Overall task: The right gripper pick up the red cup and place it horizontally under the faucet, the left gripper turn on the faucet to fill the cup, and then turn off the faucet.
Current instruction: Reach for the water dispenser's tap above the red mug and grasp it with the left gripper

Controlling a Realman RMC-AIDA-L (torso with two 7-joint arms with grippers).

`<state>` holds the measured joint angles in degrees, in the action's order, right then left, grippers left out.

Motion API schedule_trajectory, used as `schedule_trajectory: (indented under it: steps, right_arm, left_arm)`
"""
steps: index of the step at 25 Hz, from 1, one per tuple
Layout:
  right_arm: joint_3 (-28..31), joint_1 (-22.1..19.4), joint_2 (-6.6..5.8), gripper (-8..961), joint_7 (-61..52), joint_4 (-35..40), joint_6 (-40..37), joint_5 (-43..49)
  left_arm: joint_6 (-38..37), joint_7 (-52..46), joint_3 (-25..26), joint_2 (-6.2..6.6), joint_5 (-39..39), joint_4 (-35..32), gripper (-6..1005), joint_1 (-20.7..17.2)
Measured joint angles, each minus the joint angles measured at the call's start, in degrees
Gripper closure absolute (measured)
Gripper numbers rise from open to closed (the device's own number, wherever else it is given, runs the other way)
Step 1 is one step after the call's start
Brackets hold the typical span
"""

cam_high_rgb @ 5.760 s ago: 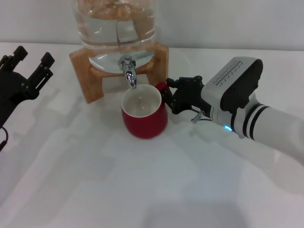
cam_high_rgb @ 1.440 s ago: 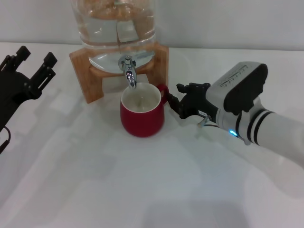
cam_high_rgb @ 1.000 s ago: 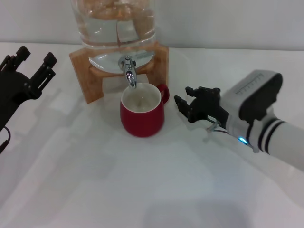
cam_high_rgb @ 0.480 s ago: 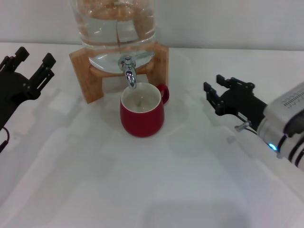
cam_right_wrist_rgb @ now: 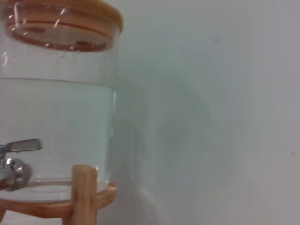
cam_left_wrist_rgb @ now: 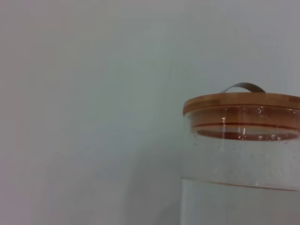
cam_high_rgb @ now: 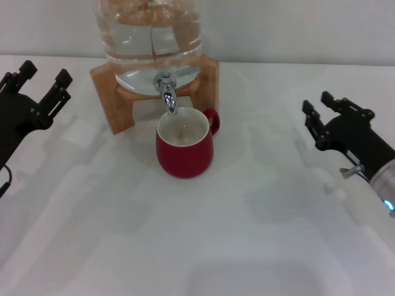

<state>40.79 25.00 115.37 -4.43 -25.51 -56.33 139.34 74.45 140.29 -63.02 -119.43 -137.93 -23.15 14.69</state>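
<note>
The cup (cam_high_rgb: 184, 150) stood upright on the table (cam_high_rgb: 203, 246), well to the left of the right gripper (cam_high_rgb: 327, 120) and clear of it, mouth directly beneath the faucet (cam_high_rgb: 166, 92) so that the spout would pour straight in. It looked empty, so filling had apparently not begun. The right gripper hung empty with its prongs partly open, set off to the side, probably to leave the area around the cup free.

The left gripper (cam_high_rgb: 37, 86) hovered wide and empty too, with the faucet well off to its right and the lever untouched. The jar (cam_right_wrist_rgb: 56, 93) sat raised on a wooden stand (cam_high_rgb: 117, 83), which gave the cup room under the spout. Reaching the lever seemed the next job for the left gripper.
</note>
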Motion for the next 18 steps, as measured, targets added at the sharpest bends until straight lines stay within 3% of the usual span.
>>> schedule_trajectory:
  steps: [10,18]
  right_arm:
    - [-0.5,-1.9,0.22,575,0.0,1.7,-5.3,0.0]
    - [0.2,-2.5,0.4,575,-0.2,2.4,-4.2,-9.4]
  left_arm:
    - [0.4,0.9,0.0,-0.08,-0.7,0.3,242,-0.1]
    - [0.6,1.1,0.0,-0.11,-0.9,0.3,242,0.0]
